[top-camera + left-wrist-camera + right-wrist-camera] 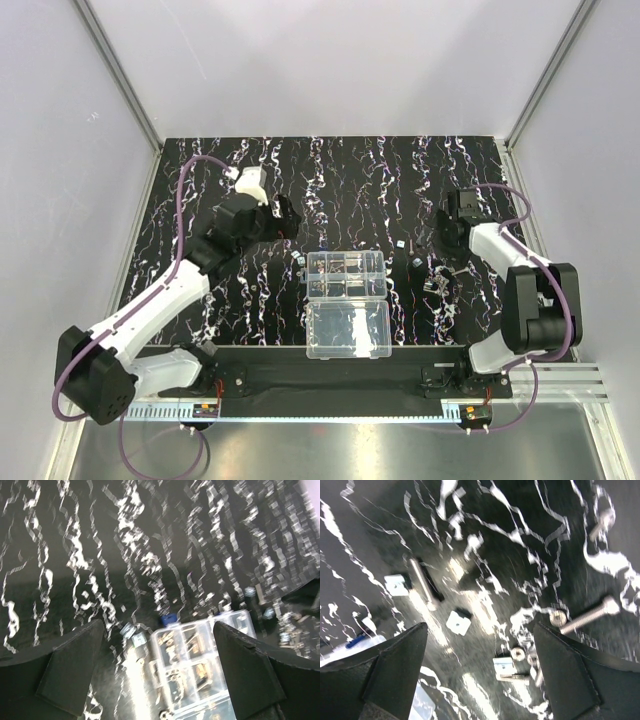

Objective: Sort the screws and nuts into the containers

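Note:
The clear organizer box (345,274) lies mid-table, its divided cells holding some metal bits, with its plain lid (347,329) folded toward me. Loose screws and nuts (432,281) lie on the mat right of the box. My left gripper (285,222) hovers open and empty near the far left corner of the box. In its wrist view (157,626) the cells (197,655) and two small nuts (131,632) show below. My right gripper (450,225) hovers open and empty over the loose pile. Its view (480,627) shows a square nut (458,622), a long screw (590,615) and a nut cluster (512,662).
The black mat with white-purple streaks (250,180) covers the table. White walls and metal frame posts (525,110) enclose it. More bits lie near the box's left side (300,262). A corner of the box (350,647) shows low left in the right wrist view.

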